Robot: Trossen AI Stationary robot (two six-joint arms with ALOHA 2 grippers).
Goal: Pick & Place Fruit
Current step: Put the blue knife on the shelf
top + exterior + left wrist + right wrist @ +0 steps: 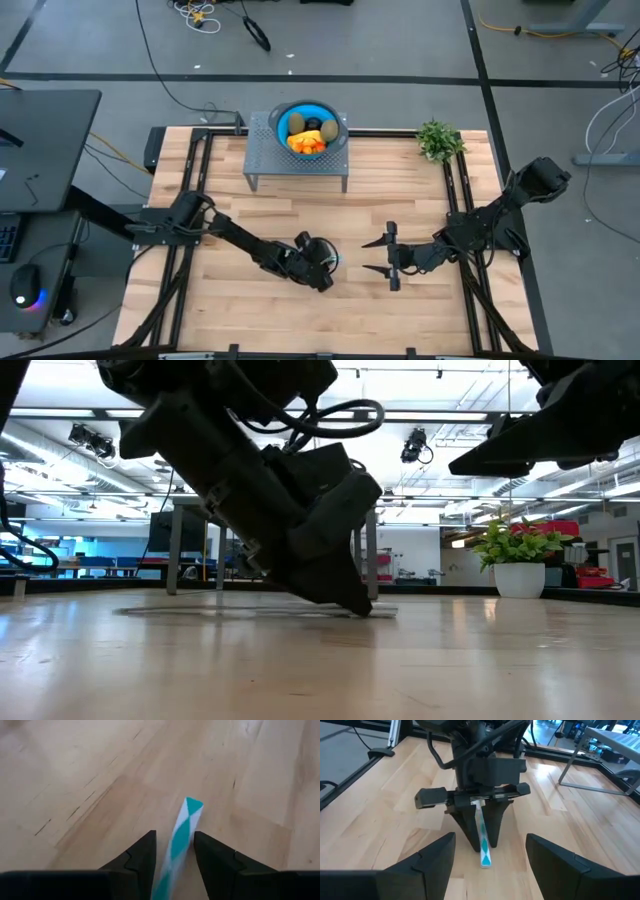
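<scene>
Left hand (479,836), fingers narrowed astride the teal knife handle (181,832) without clamping it; right hand (386,256) open, empty. Risk: handle slips or pivots on the surface (300,210).

The counter (300,215) is pale wood with fine grain and a smooth, faintly satin finish. The far stand (262,150) looks like perforated grey metal. The bowl (341,124) is glossy blue. The knife handle (181,836) is smooth teal-and-white plastic. Both arms are matt black.

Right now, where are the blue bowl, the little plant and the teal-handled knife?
blue bowl (339,127): high view, right rim.
plant (438,139): high view, leaves.
knife (483,845): right wrist view, striped teal handle.
</scene>
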